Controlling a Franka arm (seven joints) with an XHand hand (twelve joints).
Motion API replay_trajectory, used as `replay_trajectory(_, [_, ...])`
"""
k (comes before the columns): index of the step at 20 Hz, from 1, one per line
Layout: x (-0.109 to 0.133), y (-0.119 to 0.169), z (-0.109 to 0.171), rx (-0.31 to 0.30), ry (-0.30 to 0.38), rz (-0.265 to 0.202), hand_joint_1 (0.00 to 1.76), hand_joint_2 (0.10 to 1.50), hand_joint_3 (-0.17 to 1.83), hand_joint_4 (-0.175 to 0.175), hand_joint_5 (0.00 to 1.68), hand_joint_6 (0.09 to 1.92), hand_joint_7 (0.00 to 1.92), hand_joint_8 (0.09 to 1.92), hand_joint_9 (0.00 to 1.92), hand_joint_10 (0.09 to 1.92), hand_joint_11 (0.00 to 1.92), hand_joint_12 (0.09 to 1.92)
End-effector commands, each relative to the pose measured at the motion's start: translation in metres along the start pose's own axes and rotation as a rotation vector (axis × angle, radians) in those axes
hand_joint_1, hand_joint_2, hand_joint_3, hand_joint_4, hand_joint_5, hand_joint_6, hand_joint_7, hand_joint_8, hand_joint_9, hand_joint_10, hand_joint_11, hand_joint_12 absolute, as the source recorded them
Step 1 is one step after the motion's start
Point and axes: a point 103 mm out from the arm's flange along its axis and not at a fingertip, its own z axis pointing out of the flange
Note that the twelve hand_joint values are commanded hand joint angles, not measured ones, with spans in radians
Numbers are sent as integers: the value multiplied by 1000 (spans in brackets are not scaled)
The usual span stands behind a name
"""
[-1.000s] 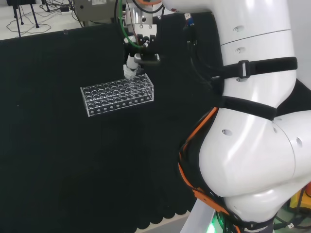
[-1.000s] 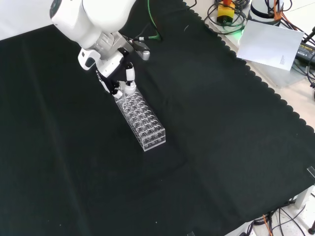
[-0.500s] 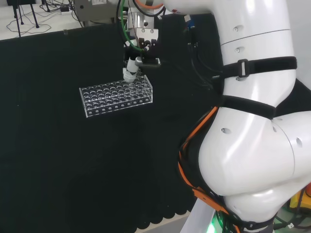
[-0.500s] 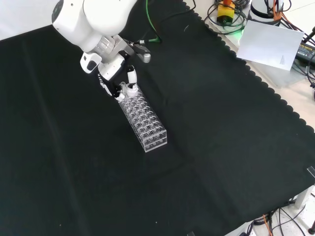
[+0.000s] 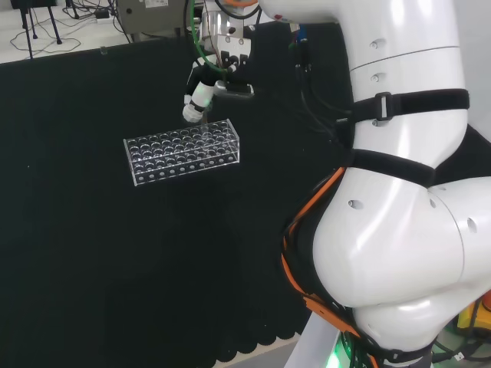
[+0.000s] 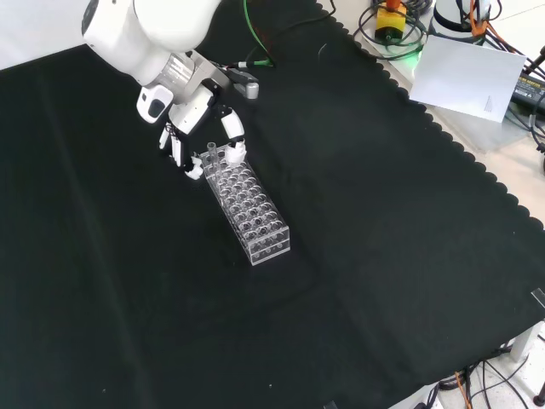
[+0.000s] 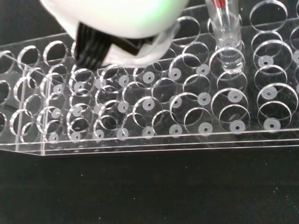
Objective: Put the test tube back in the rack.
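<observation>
The test tube stands upright in a hole at the end of the clear rack, the end nearest the arm in the front view. The hand has let go: its fingers are spread wide, with the tube standing free between them, I think. A moment ago they were closed around it. The job looks nearly done.

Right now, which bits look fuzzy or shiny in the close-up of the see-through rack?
In the wrist view, the black and white hand is a blurry blob up close, while the clear plastic rack is sharp, its hole rims catching bright light; the clear test tube glints too.
</observation>
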Motion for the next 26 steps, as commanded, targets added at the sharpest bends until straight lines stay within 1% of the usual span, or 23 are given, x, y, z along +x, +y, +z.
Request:
replay_trajectory(1, [0,-14,-12,-36,14,-19,1029,488,602,-23,580,842,529,1022,707,964,171,1549])
replay_trajectory(5, [1,-27,-29,-92,11,-26,1022,487,585,-13,429,797,436,1036,635,983,133,1559])
replay_trajectory(7, [3,-36,-41,-123,3,-36,1020,487,581,-12,394,776,404,1034,610,984,121,1561])
replay_trajectory(14, [12,-71,-85,-230,-19,-69,1014,487,572,-12,376,724,369,1037,576,991,99,1568])
replay_trajectory(19, [22,-101,-114,-304,-38,-91,1010,490,570,-13,371,704,355,1034,562,989,87,1569])
replay_trajectory(24, [30,-133,-135,-369,-39,-97,1008,492,566,-13,374,681,348,1033,553,988,80,1572])
replay_trajectory(26, [31,-144,-141,-386,-42,-96,1007,493,565,-13,375,676,347,1032,551,987,79,1573])
